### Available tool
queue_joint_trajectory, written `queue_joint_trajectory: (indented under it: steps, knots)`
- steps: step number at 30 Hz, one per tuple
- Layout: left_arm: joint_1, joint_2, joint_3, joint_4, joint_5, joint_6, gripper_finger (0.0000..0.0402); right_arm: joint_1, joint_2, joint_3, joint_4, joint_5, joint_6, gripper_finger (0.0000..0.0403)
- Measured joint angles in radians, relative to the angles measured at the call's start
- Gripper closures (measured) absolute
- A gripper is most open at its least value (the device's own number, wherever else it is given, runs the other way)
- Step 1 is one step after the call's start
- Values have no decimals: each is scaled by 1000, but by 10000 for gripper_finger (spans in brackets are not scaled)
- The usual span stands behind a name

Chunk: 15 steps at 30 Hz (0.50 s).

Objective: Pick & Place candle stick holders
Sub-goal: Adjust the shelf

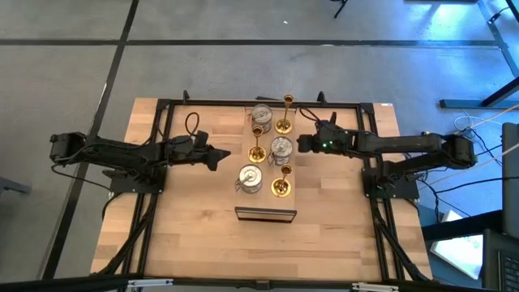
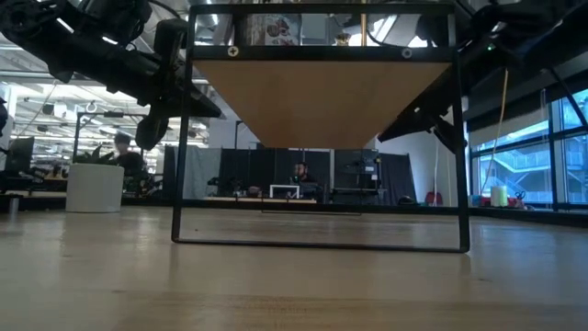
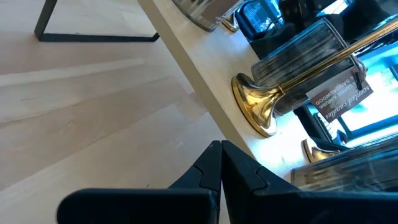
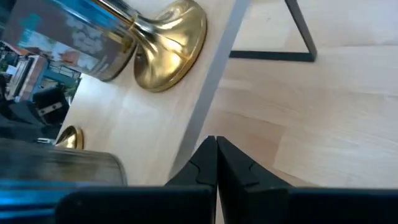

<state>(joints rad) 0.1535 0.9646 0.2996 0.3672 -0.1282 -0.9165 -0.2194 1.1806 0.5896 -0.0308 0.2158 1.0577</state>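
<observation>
Right gripper (image 4: pixel 216 146) fills your right wrist view, fingers pressed together, holding nothing, hovering just beside edge of wooden board (image 1: pixel 268 162), gold stick holder base (image 4: pixel 171 46) close ahead. Left gripper (image 1: pixel 220 154) on opposite side of board, fingers also pressed together, empty, near another gold stick (image 3: pixel 258 106). You see three gold candle stick holders (image 1: pixel 268 150) and three glass jars standing upright on raised board at bench (image 1: pixel 195 235) centre

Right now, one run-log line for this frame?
left gripper: shut, empty, left of board | right gripper: shut, empty, right of board | holders: three on board, untouched
</observation>
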Motion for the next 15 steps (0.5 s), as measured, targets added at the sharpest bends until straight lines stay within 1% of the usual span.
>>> queue_joint_trajectory:
  steps: [7, 15]
  knots:
    - [0, 0, 0, 0, 0, 14, 400, -3, 59, 0, 69, -10, 12, 403]
    - [0, 0, 0, 0, 27, 14, 400, -5, 128, 58, 65, -31, -23, 403]
